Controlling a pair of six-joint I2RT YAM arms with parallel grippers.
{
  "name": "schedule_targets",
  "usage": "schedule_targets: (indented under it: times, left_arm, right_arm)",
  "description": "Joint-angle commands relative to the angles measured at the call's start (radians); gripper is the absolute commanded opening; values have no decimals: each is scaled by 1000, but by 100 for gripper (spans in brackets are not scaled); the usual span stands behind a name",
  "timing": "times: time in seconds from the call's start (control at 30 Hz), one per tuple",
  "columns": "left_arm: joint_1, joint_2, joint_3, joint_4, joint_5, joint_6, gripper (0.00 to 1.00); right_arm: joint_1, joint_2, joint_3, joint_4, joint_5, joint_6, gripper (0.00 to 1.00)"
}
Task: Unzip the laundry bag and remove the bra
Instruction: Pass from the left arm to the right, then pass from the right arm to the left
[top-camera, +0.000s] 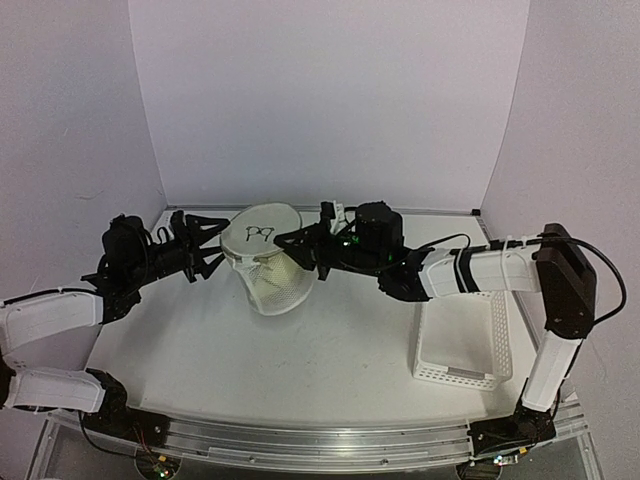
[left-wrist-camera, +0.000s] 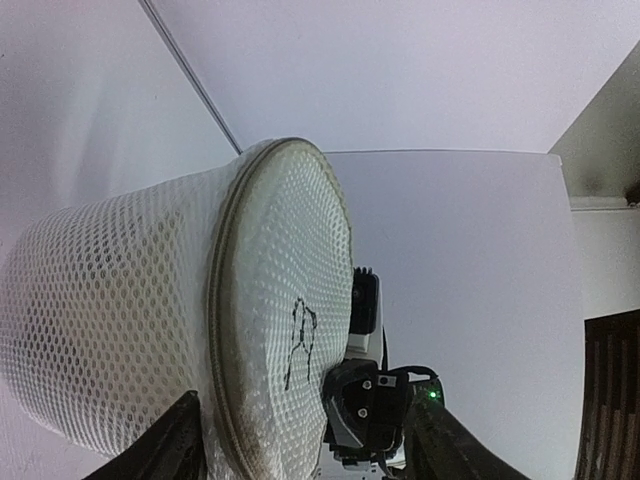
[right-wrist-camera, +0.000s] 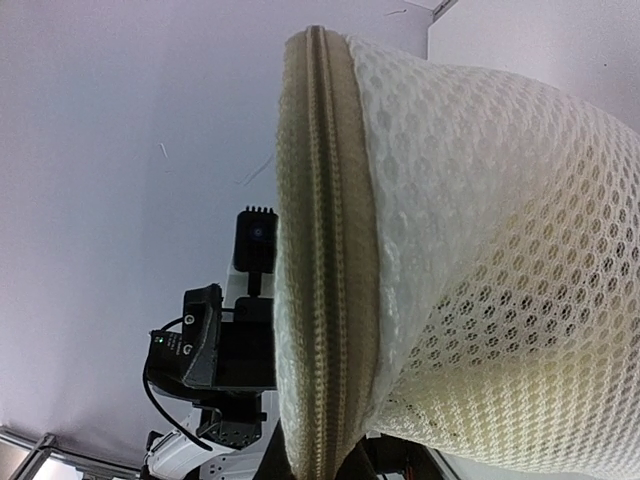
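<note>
White perforated basket (top-camera: 455, 376) on table (top-camera: 320, 350)

— What fills the frame?
— The bag (right-wrist-camera: 480, 250): its mesh bulges to the right, its rim stands edge-on, and the zip (right-wrist-camera: 325, 250) running along it is closed as far as it shows.
— And the right gripper (right-wrist-camera: 315, 465)?
— It pinches the rim at the bottom edge, with only dark fingertips showing. The left arm (right-wrist-camera: 215, 350) is behind.
</note>
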Motion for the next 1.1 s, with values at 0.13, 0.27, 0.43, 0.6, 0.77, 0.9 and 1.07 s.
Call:
schedule_targets:
  times: [0.13, 0.27, 0.43, 0.6, 0.77, 0.9, 1.07]
  left_arm:
    - [-6, 24, -33, 67, 106, 37, 71]
    - [-8, 50, -39, 68, 151, 51, 71]
    - [-8, 60, -60, 66, 169, 58, 70]
    - [-8, 57, -74, 66, 183, 66, 65]
    - [-8, 55, -89, 65, 204, 66, 48]
    - [-8, 57, -93, 66, 215, 71, 25]
    - [-8, 59, -90, 66, 223, 73, 0]
  right_arm:
    - [2, -50, 9, 137, -59, -38, 0]
    - [5, -32, 6, 173, -117, -36, 0]
    - [8, -17, -8, 182, -198, -53, 0]
    - [5, -9, -45, 160, -244, -81, 0]
    - [6, 7, -24, 49, -280, -148, 0]
    - [6, 15, -32, 36, -280, -154, 0]
    - [6, 23, -37, 17, -270, -156, 0]
